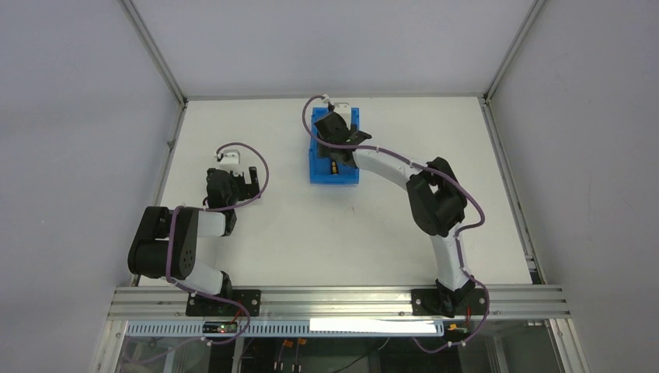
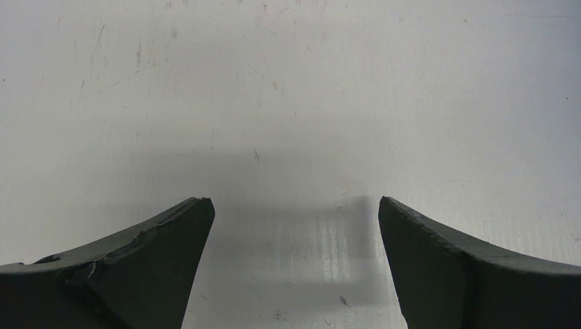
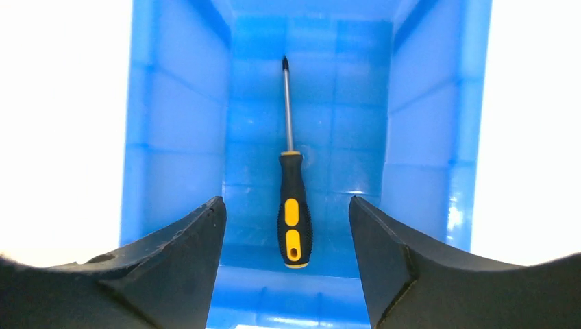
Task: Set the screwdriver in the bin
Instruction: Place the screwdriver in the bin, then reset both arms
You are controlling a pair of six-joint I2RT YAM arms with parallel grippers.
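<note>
**A:** Jaws on the left wrist view?

**B:** Spread wide on left gripper (image 2: 294, 202), pinching nothing. Dark fingertips (image 2: 157, 260) at lower left and lower right of frame. Only scuffed white table (image 2: 288, 82) between and beyond.

**A:** And on the right wrist view?

**B:** Spread as well on right gripper (image 3: 286, 200), gripping nothing. Screwdriver (image 3: 290, 171) lying flat on the floor of bin (image 3: 181, 137), centre of frame, seen in the gap between the two fingertips and touching neither. Black and yellow-orange handle toward bottom of frame, thin shaft running straight up, tip near upper centre. Blue walls rising at left and right, table washed out white past them.

**A:** Top view?

**B:** Bin at upper centre, close to the far edge of table, long side running up and down the frame. From lower right, right arm (image 1: 435, 202) arched in, right gripper directly over bin and hiding much of it. Small glimpse of orange handle inside, toward the lower half. At left of frame, left arm (image 1: 175, 245) folded, left gripper over bare table, well apart from bin. Jaw gaps too small to judge from up here.
</note>
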